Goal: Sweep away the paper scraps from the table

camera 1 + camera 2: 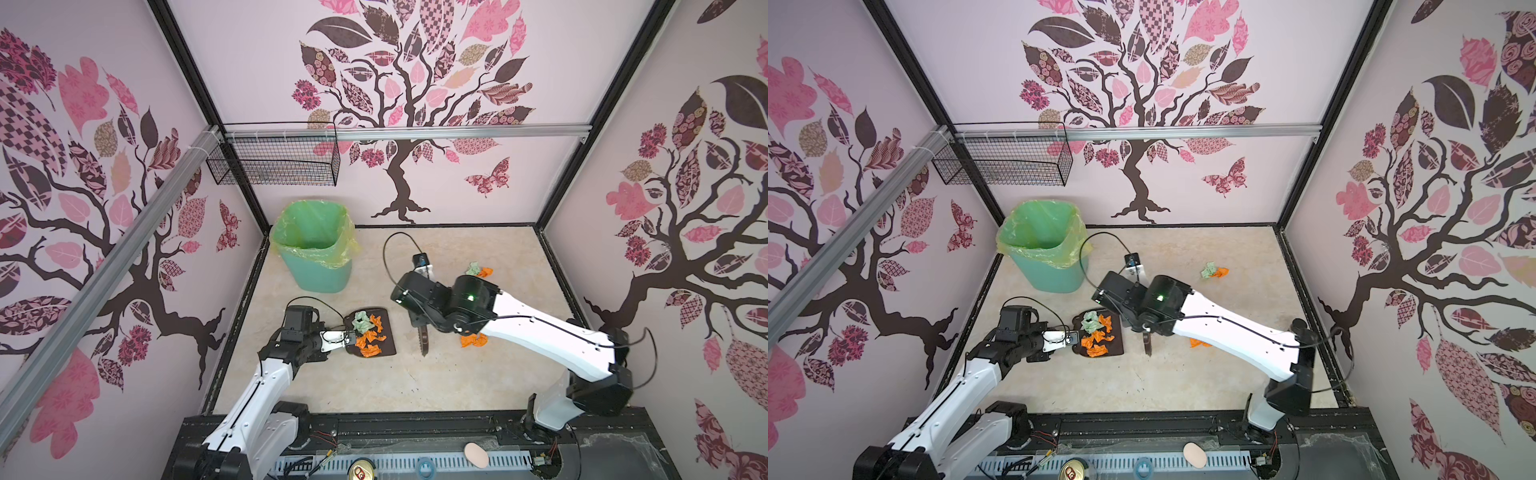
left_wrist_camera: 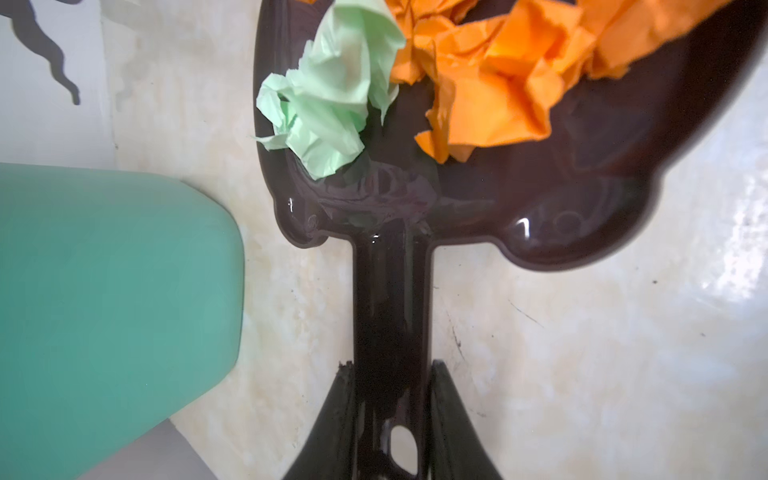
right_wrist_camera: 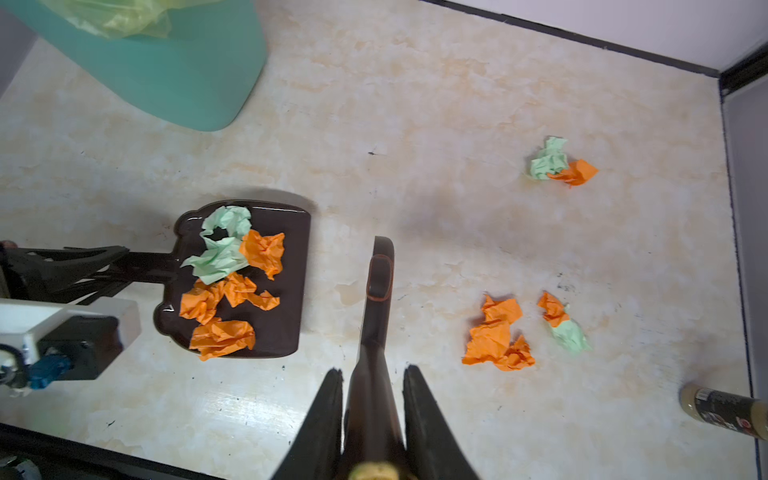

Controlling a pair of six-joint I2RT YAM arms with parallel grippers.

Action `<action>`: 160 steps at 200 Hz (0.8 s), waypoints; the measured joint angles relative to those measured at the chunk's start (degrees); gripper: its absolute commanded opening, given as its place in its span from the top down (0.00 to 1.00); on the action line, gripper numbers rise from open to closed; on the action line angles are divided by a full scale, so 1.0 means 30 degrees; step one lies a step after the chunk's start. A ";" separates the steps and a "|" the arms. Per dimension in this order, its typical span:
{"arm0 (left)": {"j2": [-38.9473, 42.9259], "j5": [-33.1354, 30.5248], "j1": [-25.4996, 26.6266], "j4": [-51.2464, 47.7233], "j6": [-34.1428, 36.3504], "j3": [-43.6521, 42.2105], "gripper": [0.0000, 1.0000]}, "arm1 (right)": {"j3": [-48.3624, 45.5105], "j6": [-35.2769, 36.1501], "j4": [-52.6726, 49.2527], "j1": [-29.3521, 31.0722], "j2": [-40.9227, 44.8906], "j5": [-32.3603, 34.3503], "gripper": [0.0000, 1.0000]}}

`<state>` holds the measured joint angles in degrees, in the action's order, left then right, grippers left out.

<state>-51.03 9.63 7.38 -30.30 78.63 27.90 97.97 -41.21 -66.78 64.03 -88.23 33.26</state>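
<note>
We count two pincers, one pan, one brush, one bin, one wire basket and roughly a dozen scraps [image 3: 224,336]. The left pincer [image 2: 390,365] is closed to a narrow gap on the handle of the pan [image 2: 582,199], with a finger pressed against each side. The pan spreads out straight ahead of its tips. In the pan lie about six scraps: four orange and two pale green ones [image 3: 220,259], though the green press together and may be a single wad. The right pincer [image 3: 374,374] is clamped tight on the handle of the brush [image 3: 379,282], which juts out ahead of its tips over the table [image 3: 415,104]. In a top view only the bristle end [image 1: 424,343] shows from under that arm's wrist, and we cannot tell whether it touches the table. The pan sits to the left of this pincer, apart from the brush. To the pincer's right, three loose groups lie on the bare table. An orange heap [image 3: 498,332] of one or two wads is nearest. An orange wad touching a green one [image 3: 565,324] lies just past that heap. A green-and-orange pair [image 3: 552,162] lies farther off, ahead and to the right of the pincer, toward the back wall. The bin [image 1: 320,274] stands ahead of the left pincer and a little to its left, near the pan. It is lined with a yellow-green bag [image 1: 286,232], and the bag is all we can see inside it. The basket [image 1: 274,166] hangs on the wall rail, well apart from both pincers, and we cannot tell what it holds.
</note>
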 measured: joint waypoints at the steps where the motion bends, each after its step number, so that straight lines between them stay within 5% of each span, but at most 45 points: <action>1: 0.0066 0.0015 -0.0007 -0.0058 -0.0015 0.0036 1.00 | -0.0066 -0.0007 0.0015 -0.0022 0.0073 0.0022 1.00; 37: 0.1566 0.0313 -0.0124 -0.1545 -0.0219 0.1523 1.00 | -0.2492 -0.0605 -0.0022 -0.0678 0.2361 0.0459 1.00; 160: 0.1596 0.2244 -0.2463 -0.6601 0.0153 0.8706 1.00 | -0.3577 -0.0401 0.1188 -0.0874 0.2047 -0.0058 1.00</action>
<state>-46.24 16.36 -0.01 -50.11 79.09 54.02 87.24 -42.41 -63.22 61.41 -82.08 33.08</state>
